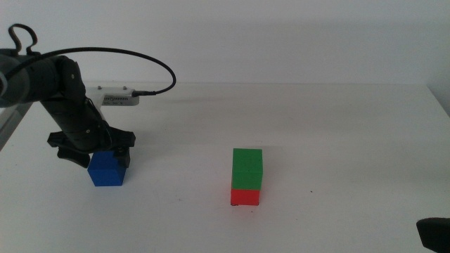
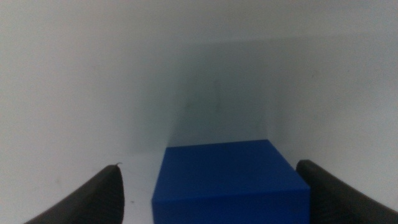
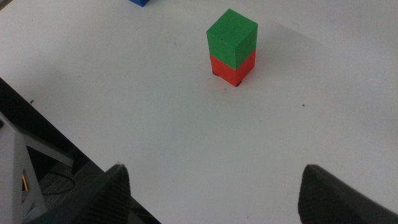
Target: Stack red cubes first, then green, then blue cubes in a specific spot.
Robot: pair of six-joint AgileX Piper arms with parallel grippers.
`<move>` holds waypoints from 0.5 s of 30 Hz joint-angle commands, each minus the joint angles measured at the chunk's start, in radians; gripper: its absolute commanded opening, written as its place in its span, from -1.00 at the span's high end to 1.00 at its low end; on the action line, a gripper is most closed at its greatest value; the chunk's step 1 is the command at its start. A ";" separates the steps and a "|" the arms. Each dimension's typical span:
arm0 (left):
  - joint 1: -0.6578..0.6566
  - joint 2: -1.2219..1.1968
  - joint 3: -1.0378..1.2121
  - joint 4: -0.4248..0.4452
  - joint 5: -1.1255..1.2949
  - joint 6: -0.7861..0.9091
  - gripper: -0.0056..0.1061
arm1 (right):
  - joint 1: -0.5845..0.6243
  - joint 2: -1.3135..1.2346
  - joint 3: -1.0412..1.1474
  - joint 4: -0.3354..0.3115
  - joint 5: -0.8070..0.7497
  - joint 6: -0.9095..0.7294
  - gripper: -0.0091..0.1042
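At the table's left side my left gripper (image 1: 105,153) is down over the blue cube (image 1: 107,169), jaws spread either side, a gap showing at one side; green cube (image 1: 247,168) sits atop the red cube (image 1: 245,197) mid-table, well apart; right gripper (image 1: 434,232) waits near the bottom corner, jaws spread

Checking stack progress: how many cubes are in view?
3. The red cube sits on the table, the green cube stacked on it. The blue cube is off to the left, between the jaws of the open left gripper. None appear hidden.
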 commanded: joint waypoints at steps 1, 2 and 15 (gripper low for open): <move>-0.003 0.010 -0.007 -0.025 -0.012 0.011 -0.71 | 0.000 -0.005 0.003 -0.002 -0.008 -0.011 -0.80; -0.003 0.011 -0.007 -0.035 -0.012 0.015 -0.67 | 0.000 -0.005 0.003 -0.002 -0.008 -0.011 -0.80; -0.032 -0.186 -0.026 -0.065 0.066 -0.091 0.78 | 0.000 -0.005 0.003 -0.002 -0.008 -0.011 -0.80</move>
